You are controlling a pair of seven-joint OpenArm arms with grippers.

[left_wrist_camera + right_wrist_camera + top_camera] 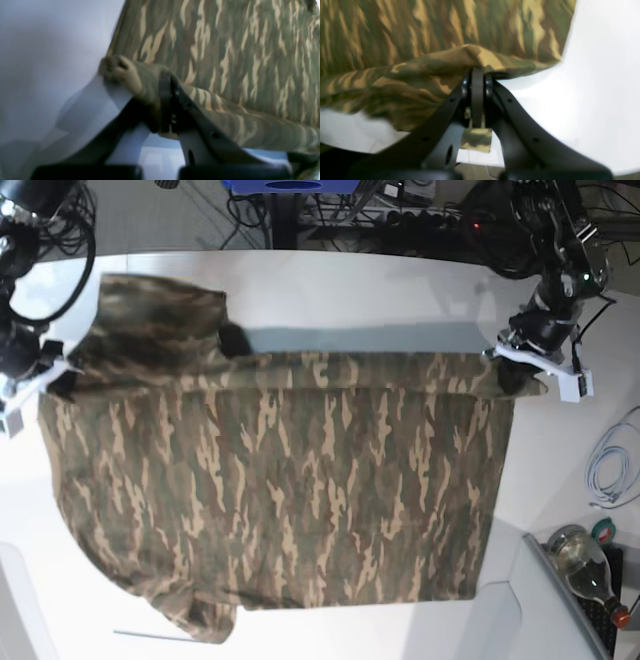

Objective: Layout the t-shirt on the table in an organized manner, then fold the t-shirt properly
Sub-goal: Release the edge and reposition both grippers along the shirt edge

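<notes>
The olive, brown and tan camouflage cloth t-shirt [280, 480] lies spread across the smooth white table [360, 290]. The left gripper [166, 100] at three o'clock and the right gripper [477, 82] at nine o'clock are each clamped on its far edge. Uneven pulling could skew that edge, or thin cloth could slip free.

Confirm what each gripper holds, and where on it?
Both are shut on the t-shirt: the left gripper and right gripper each pinch its far edge at opposite corners.

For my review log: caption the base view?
Both grippers, left gripper and right gripper, pinch the camouflage t-shirt over the white table.
</notes>
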